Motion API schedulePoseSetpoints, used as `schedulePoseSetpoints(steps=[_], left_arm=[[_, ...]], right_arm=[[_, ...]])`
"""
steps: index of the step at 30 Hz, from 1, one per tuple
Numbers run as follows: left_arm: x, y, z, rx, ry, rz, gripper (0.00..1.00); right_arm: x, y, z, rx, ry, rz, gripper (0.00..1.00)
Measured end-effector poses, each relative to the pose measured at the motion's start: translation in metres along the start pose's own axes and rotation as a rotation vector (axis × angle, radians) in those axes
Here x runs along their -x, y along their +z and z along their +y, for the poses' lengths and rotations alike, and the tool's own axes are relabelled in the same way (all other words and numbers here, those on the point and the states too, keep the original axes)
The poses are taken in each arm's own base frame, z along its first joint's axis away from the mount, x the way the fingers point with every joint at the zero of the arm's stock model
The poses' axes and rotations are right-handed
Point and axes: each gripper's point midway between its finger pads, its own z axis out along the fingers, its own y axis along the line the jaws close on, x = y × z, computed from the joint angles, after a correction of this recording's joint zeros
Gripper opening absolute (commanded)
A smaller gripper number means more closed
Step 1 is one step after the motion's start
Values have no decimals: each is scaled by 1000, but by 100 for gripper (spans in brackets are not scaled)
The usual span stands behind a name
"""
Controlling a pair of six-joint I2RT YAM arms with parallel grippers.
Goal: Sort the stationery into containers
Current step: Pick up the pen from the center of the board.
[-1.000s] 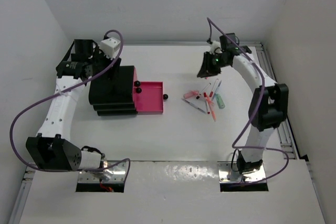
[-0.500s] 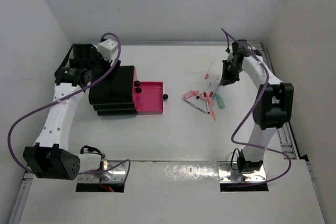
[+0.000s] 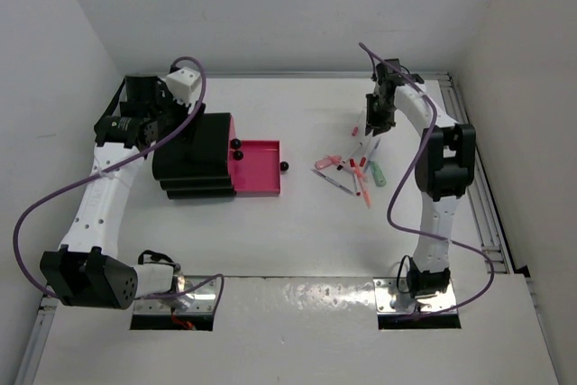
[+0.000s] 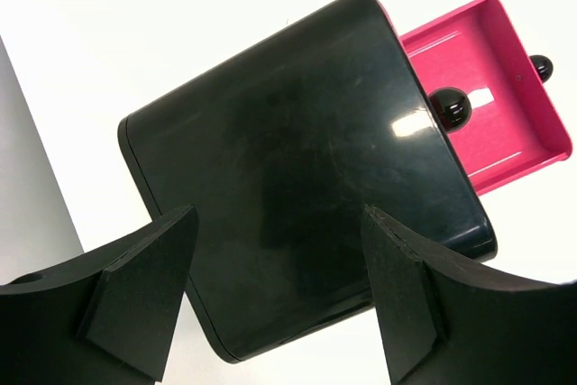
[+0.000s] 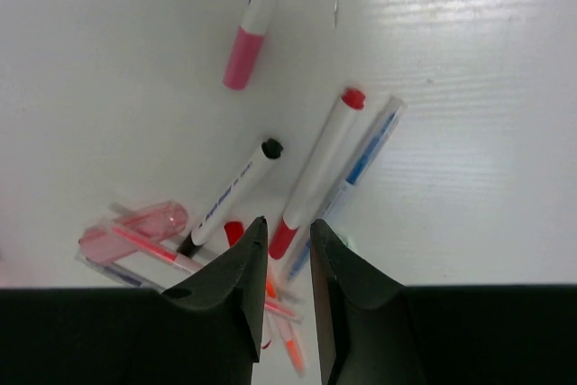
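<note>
Right pincer [image 5: 287, 227] (jaws narrowly apart) hovers over the scattered pens [image 5: 320, 164].

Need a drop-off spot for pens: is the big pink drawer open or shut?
Open: the pink drawer juts out from the black unit, its floor exposed.

— What sits on the white table [image 3: 297, 223]?
— On the left, a black drawer unit [image 3: 191, 155], with its pink drawer [image 3: 257, 169] pulled out toward the middle.
— And on the right?
— A loose pile of pens [image 3: 353, 169], some crossing one another. A mint marker [image 3: 378, 173] lies at its right edge and a stubby pink piece [image 3: 326, 163] at its left. One pink-tipped pen [image 5: 255, 11] lies apart, farther back.
</note>
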Motion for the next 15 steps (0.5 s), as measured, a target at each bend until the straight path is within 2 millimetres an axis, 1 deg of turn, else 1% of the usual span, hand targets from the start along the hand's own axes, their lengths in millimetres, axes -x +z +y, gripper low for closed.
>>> schedulePoseSetpoints(steps=[2,3,9,15], left_arm=[[-2,1,0,3,-1,6,80],[-4,1,0,5,-1,10,80],[-8,3,3,19,-3,26,80],[-9,3,3,20,-3,29,81]], right_arm=[[7,3,2,-17,-7,-12,25],[7,6,2,-25,-8,-11,25],[-6,18,-1,-72,2,40,25],[-13,27,-3,-79,15,66,25]])
